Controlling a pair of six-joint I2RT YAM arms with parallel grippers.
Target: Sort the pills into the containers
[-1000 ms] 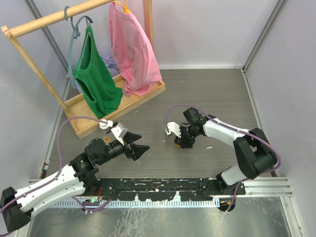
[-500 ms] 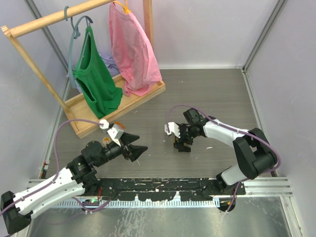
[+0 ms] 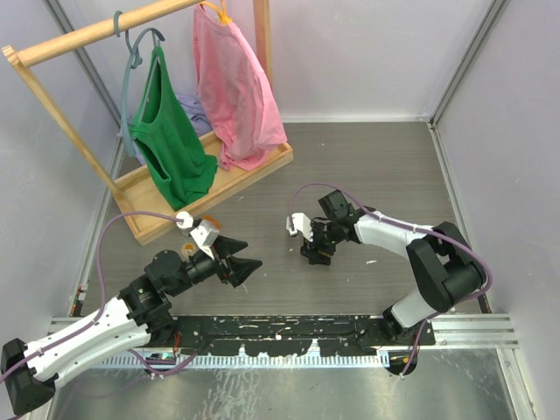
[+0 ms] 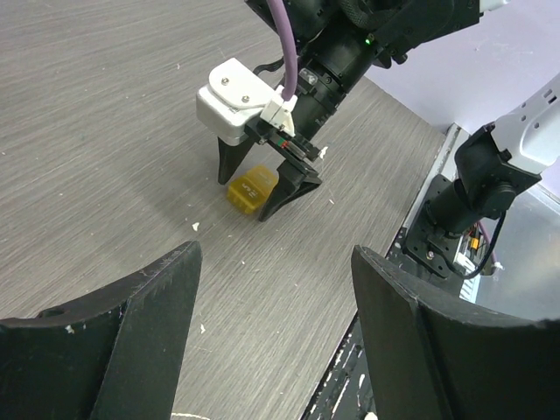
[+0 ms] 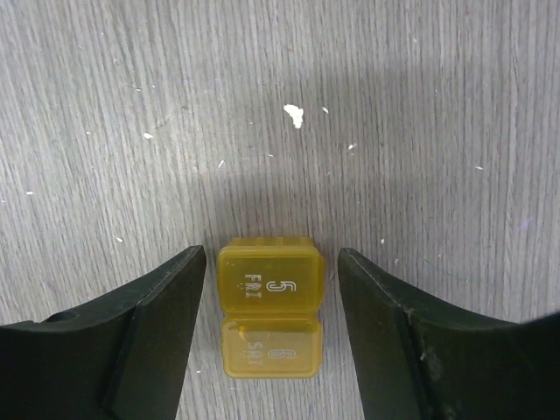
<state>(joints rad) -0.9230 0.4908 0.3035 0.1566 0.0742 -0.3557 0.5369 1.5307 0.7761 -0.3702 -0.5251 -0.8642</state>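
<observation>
The container, a small yellow two-cell pill box (image 5: pixel 269 306) marked FRI 5 and SAT 6, lies shut on the grey table. It also shows in the left wrist view (image 4: pixel 252 188). My right gripper (image 5: pixel 271 255) is open, pointing down, with one finger on each side of the box and a small gap either side. In the top view the right gripper (image 3: pixel 315 254) hides the box. My left gripper (image 3: pixel 247 260) is open and empty, held above the table left of the box (image 4: pixel 273 254). No pill is held.
A small white bit (image 5: pixel 293 115) lies on the table just beyond the box, with tiny white specks around. A wooden clothes rack (image 3: pixel 210 179) with green and pink garments stands at the back left. A black rail (image 3: pixel 289 328) runs along the near edge.
My right gripper has shifted slightly left and now straddles the pill box, hiding it from the top view. My left gripper has barely moved.
</observation>
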